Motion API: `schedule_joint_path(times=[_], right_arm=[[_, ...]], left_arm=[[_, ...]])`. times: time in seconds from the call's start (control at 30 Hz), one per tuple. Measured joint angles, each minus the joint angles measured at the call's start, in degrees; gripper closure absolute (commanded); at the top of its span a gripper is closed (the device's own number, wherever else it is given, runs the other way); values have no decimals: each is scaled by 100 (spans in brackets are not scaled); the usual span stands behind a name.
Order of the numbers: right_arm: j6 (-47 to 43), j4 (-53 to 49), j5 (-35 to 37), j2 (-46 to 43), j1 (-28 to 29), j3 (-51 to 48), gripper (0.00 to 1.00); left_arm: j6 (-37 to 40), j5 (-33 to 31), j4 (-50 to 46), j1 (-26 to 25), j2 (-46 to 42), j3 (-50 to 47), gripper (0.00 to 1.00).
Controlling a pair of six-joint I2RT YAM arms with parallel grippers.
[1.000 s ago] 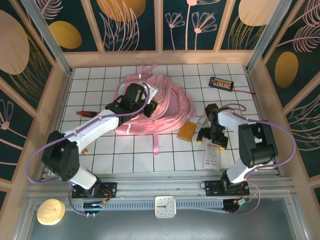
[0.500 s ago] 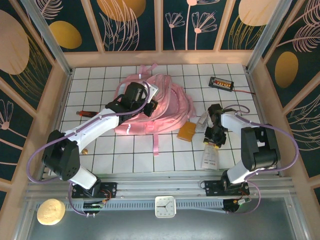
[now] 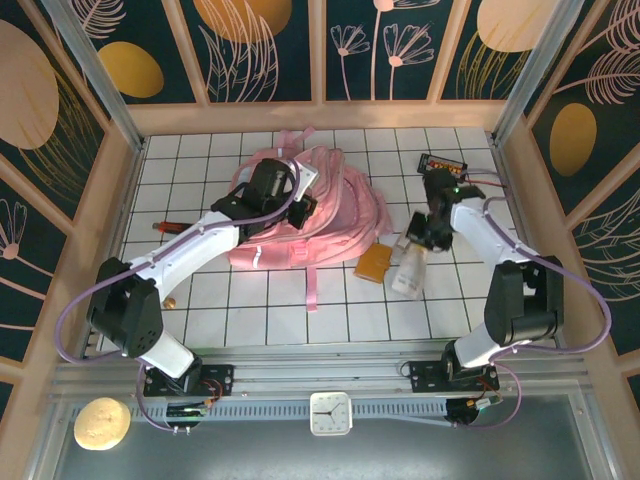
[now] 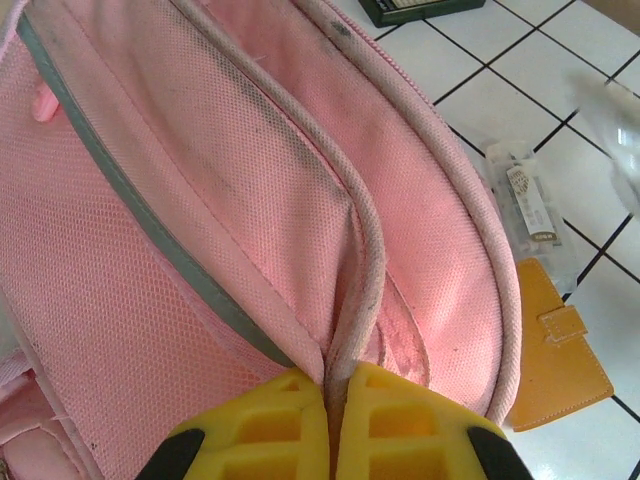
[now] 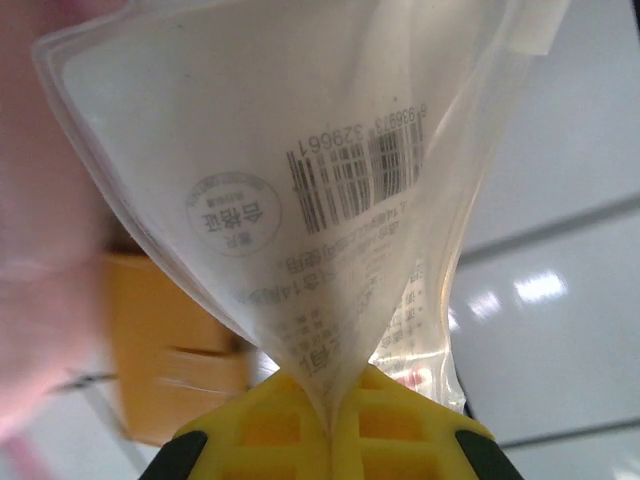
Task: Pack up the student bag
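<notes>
So packing had barely got going here, far as I could judge. The large soft pink fabric backpack (image 3: 345, 215) lay flat toward the back middle of the white tiled bench (image 3: 200, 300). The left tool (image 4: 329, 380) was pinched shut on the corded pink rim of its opening, holding that edge up so the mesh lining showed. I couldn't spot anything inside, though most of the interior was hidden. The right tool (image 5: 330, 388) was clamped on one edge of a clear floppy plastic pouch with a barcode label (image 5: 300, 190). The pouch hung just right of the bag, not over the opening; whether its far end touched the tiles I couldn't tell. Out on the tiles were a flat orange snap-tab wallet (image 3: 373, 264) right up against the bag's side and a small clear packet (image 4: 530, 200) just beside it. A small black gadget with orange digits (image 3: 443, 165) sat toward the back right, and a red pen-like stick (image 3: 168, 227) well off to the left. My read: opening held, first item in hand, the rest waiting, zipping after that.
</notes>
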Motion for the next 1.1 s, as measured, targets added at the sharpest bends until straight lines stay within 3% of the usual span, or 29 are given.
schedule_joint_path(times=[0.2, 0.57, 0.9, 0.97, 1.03, 1.1], right_arm=[[199, 1088, -776, 138, -52, 931, 100], [1381, 2109, -1071, 2133, 35, 2216, 100], [2500, 2673, -1504, 3049, 1165, 3191, 100], [2846, 2986, -1731, 3042, 1220, 2999, 91], [3285, 3456, -2079, 3025, 1176, 2586, 57], [3615, 3814, -2463, 3016, 1161, 2114, 36]], left_arm=[[-105, 208, -116, 28, 118, 151, 100], [-214, 374, -188, 33, 129, 284, 100], [-232, 568, 22, 61, 151, 190, 100], [-232, 581, 31, 63, 162, 188, 100], [-232, 577, 37, 66, 164, 186, 100], [-232, 586, 83, 68, 177, 186, 100]])
